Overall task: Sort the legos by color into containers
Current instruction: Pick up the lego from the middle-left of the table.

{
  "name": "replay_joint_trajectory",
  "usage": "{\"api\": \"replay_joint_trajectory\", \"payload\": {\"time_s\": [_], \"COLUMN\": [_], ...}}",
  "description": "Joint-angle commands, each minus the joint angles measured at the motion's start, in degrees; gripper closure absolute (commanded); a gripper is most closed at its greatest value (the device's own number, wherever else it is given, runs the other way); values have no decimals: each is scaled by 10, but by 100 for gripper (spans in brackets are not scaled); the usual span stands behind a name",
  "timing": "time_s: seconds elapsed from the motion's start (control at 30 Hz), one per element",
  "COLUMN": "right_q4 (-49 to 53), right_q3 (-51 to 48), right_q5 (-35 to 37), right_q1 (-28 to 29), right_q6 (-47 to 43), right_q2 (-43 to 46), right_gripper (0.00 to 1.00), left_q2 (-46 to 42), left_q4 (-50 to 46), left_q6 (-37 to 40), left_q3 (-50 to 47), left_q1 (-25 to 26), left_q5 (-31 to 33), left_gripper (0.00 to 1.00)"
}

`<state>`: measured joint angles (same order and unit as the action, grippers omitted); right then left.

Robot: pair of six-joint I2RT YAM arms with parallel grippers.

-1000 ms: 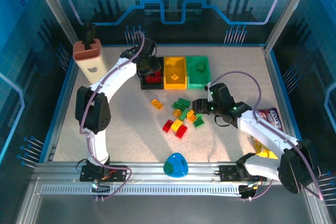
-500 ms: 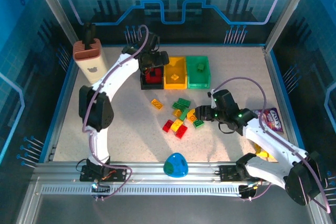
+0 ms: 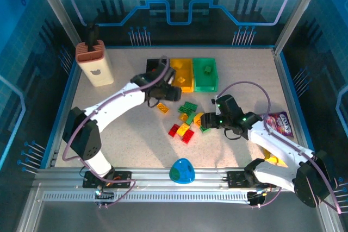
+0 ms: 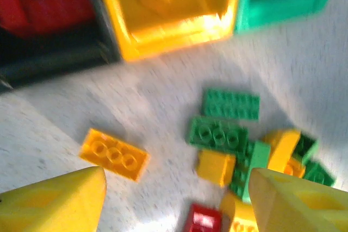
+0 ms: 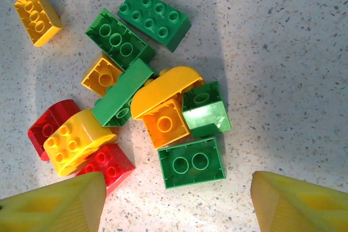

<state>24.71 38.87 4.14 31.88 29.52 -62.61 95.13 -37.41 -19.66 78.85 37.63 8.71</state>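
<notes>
Three containers were set in row at far side of bench (image 3: 119, 134): black bin (image 4: 60, 61) with red bricks (image 4: 38, 1) inside, yellow bin (image 3: 182, 82), green bin (image 3: 204, 81). Left claw (image 3: 163, 97) was held wide and empty near black bin, just beside lone yellow brick (image 3: 162, 107). Loose legos (image 3: 189, 119) were heaped mid-bench. Right claw (image 3: 205, 123) was spread wide over heap's right edge, nothing gripped.

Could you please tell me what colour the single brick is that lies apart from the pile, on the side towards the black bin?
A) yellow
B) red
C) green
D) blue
A: the lone brick lying flat between the black bin and the pile is yellow and touches no other brick.
</notes>
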Motion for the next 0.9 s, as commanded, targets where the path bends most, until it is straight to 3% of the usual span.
{"api": "replay_joint_trajectory", "payload": {"time_s": [0.0, 0.27, 0.43, 0.87], "right_q4": [17, 18, 17, 6], "right_q3": [10, 2, -7, -36], "right_q5": [31, 32, 21, 4], "right_q1": [3, -24, -38, -67], "right_q6": [22, 29, 26, 22], "right_q2": [5, 22, 32, 54], "right_gripper": [31, 32, 32, 32], "left_q2": [-9, 28, 87, 131], "left_q4": [5, -8, -42, -50], "left_q6": [45, 53, 58, 57], "left_q3": [-33, -51, -28, -25], "left_q1": [47, 114, 149, 159], "left_q5": [-19, -46, -17, 12], "left_gripper": [30, 36, 39, 49]}}
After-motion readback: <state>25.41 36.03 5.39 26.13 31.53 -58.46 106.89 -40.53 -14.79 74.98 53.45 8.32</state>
